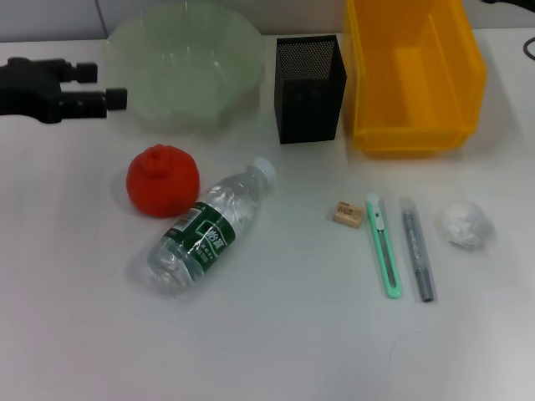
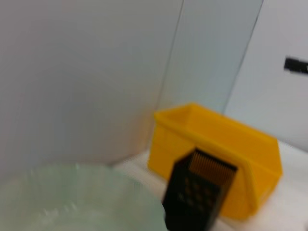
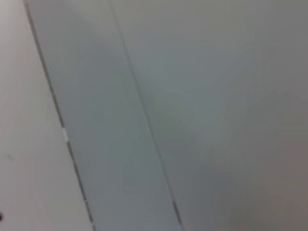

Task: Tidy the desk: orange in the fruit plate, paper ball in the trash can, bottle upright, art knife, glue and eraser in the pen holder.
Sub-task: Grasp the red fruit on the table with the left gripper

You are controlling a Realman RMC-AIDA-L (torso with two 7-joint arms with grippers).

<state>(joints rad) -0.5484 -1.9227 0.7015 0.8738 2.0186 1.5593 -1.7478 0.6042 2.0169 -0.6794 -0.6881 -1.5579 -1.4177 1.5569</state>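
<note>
Black left gripper (image 1: 113,85) sits at upper left beside the fruit plate (image 1: 242,38), fingers apart, holding nothing.

Room was pretty bare honestly. Behind the white desk (image 1: 276,342) stood a wall of pale grey panels (image 2: 86,72), smooth and plain, with thin dark seams (image 2: 171,53) running up between them. One panel off to the side looked whiter than the others and had something small and black showing against it, couldn't tell what it was. Light was soft and even, only faint shadows on the tabletop. No windows or floor visible from where I stood.
</note>
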